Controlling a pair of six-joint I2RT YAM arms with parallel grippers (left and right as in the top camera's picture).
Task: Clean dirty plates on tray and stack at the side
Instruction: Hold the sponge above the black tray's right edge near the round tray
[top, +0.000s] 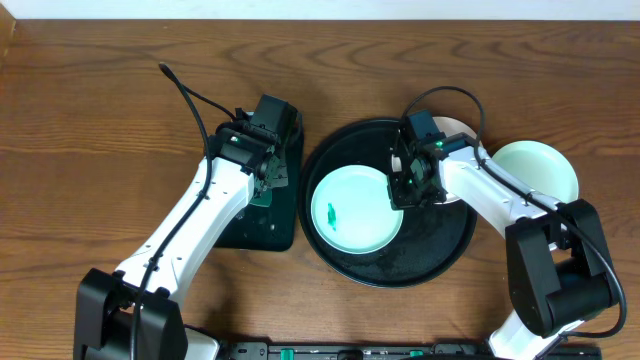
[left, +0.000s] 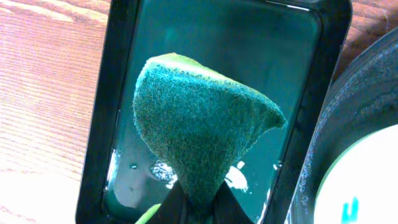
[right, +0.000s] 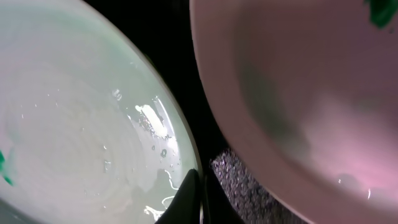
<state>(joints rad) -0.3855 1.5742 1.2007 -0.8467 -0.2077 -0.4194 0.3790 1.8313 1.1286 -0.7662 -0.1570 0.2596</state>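
- Sponge (left: 199, 130), left wrist view, nearest item: dark green scouring face forward, yellow edge behind. The left gripper (left: 198, 202) pinches its lower corner, so it hangs clear above the green tray (left: 261, 56). Judged: lifted as the wiping tool.
- Green tray, same view: droplets on its floor. Judged: a wet rest for the sponge. The black tray (left: 348, 118) has its rim just beside it, and a mint plate (left: 367, 180) shows a green smear (left: 349, 207) at its edge.
- Right gripper (right: 198, 193), right wrist view: fingers pressed together, nothing visible between them. The tip sits at the mint plate's rim; contact cannot be told. The white plate (right: 298, 93) lies just beside, with a strip of black tray between them. Judged: placed to steady or shift a plate.
- Overhead view, mint plate: left of centre on the black tray, smear not yet wiped.
- Overhead view, white plate: at the tray's far right rim, mostly hidden under the right arm.
- Overhead view, second mint plate (top: 540, 165): on the table (top: 100, 100) off the tray's right side, no smear visible. Judged: the start of the side stack.
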